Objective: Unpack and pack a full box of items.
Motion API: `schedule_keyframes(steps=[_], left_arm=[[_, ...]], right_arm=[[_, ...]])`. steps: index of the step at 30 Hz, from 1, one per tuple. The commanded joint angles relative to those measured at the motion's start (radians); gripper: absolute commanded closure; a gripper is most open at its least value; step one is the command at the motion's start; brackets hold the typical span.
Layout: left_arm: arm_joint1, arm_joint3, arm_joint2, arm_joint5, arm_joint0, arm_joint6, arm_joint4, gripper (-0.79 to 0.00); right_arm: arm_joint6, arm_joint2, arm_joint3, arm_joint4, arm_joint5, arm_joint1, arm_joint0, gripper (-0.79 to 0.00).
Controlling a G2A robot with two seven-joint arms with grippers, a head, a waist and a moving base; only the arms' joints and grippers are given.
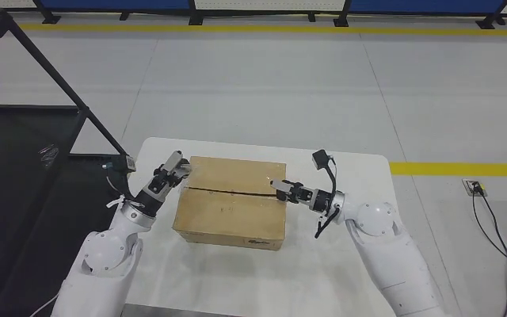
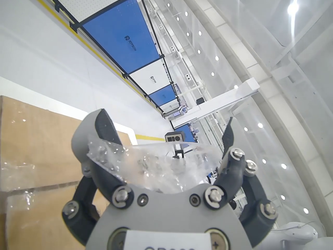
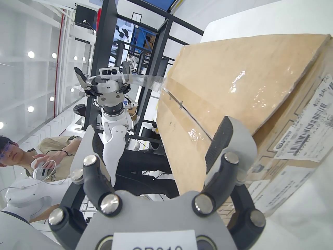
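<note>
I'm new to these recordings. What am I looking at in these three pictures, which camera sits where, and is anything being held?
This is a two-armed robot working at a white table. The top view looks down from a camera above the arms. The other two pictures come from a camera on each wrist, so each shows that arm's own gripper up close.

On the table sits one closed brown cardboard box, its top flaps meeting in a seam. The left gripper is at the box's far left corner, and the right gripper is at the seam's right end. Both have their fingers apart.

A crumpled strip of clear packing tape lies across the left gripper. In the right wrist view it stretches from the seam to that gripper, so it seems peeled off the box. The right gripper holds nothing.
</note>
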State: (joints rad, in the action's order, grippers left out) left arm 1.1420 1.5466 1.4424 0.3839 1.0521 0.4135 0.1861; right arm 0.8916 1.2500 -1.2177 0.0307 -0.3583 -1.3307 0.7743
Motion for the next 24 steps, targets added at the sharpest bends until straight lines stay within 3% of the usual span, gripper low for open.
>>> schedule_keyframes(steps=[1, 11, 24], left_arm=[[0.001, 0.002, -0.006, 0.001, 0.0, 0.003, -0.004, -0.785], [0.007, -0.004, -0.04, -0.007, -0.011, 0.013, -0.022, -0.785], [0.016, -0.03, -0.085, -0.015, -0.034, 0.021, -0.033, -0.785]], right_arm=[[-0.007, 0.015, -0.02, 0.0, -0.01, 0.006, 0.017, -0.785], [-0.024, 0.065, -0.084, 0.015, -0.026, 0.026, 0.08, -0.785], [-0.031, 0.064, -0.096, 0.023, -0.012, 0.039, 0.089, -0.785]])
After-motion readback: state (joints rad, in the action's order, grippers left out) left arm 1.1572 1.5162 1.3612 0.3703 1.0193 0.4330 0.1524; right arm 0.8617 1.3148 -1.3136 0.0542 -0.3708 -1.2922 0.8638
